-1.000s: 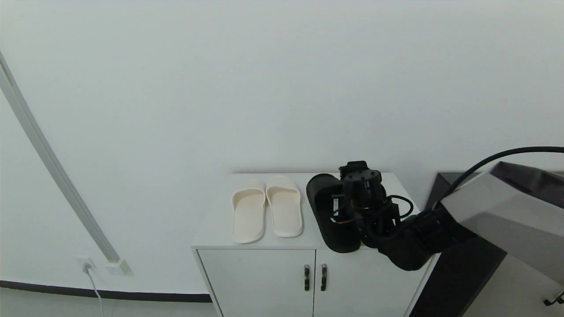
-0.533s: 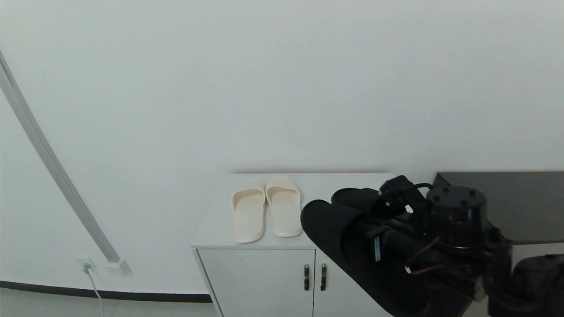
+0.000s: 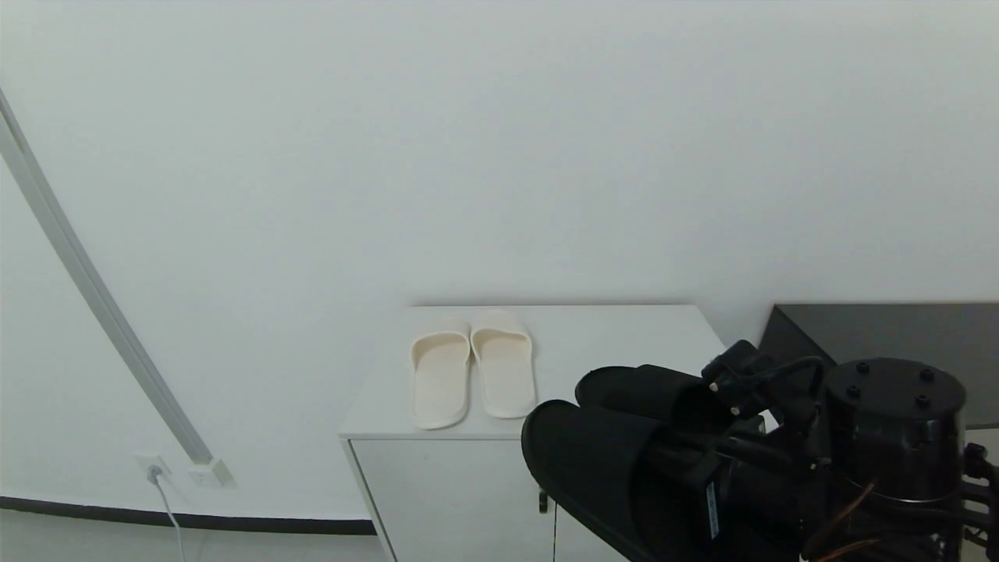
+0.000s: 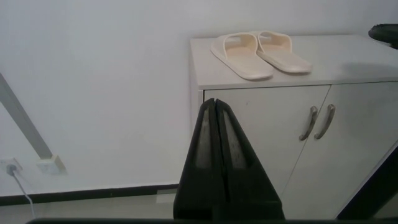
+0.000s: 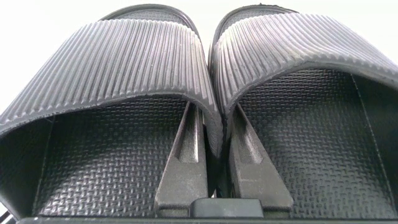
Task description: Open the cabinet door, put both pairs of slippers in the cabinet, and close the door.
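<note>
my right end effector (image 5: 214,167), clamped on the black slippers (image 3: 601,460), has lifted them off the right side of the cabinet (image 3: 624,332), out past its front edge. the doors (image 4: 267,130) are shut, so my left end effector (image 4: 216,155), closed and empty, must open 1 first. the cream slippers (image 3: 472,371) wait on top.

In the head view, the black slippers (image 3: 616,445), gripped by the right gripper (image 5: 213,124), cover the right half of the cabinet (image 3: 445,499) front and most of its handles (image 3: 542,499). That view's lower edge cuts off the cabinet below. In the right wrist view the slippers' heels run past the edges.
</note>
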### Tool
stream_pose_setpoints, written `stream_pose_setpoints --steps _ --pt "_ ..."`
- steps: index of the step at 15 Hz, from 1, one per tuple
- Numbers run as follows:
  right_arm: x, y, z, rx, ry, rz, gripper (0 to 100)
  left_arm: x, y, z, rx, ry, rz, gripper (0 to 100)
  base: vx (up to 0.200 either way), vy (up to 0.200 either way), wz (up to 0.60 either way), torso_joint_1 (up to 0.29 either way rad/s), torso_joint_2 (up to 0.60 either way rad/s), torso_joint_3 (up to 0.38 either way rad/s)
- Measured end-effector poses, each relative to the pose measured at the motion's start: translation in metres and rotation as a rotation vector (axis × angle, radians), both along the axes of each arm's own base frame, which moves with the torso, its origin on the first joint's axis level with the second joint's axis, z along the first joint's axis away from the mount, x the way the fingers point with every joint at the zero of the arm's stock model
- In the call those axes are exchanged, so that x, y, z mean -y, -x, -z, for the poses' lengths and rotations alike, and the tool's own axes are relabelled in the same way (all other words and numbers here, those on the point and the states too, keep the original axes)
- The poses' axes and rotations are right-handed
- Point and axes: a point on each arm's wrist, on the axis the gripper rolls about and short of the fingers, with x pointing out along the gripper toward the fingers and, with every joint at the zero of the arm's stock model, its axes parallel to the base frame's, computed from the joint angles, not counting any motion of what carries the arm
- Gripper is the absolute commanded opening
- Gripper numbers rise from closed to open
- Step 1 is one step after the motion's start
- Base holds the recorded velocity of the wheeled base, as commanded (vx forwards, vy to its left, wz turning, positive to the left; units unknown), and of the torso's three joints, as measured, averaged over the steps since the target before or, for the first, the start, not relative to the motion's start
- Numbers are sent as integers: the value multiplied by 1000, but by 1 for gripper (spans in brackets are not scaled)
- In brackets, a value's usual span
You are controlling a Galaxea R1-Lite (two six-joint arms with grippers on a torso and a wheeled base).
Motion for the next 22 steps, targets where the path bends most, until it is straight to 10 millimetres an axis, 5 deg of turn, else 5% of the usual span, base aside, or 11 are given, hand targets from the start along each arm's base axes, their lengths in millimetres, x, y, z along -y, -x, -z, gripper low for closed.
stream_pose_setpoints --steps 4,22 --pt "1 4 0 -1 -3 -12 0 0 0 0 0 0 0 0 -200 0 0 -7 1 4" --pt "4 8 8 -23 22 -28 0 0 0 0 1 -2 1 0 0 0 0 -14 32 17"
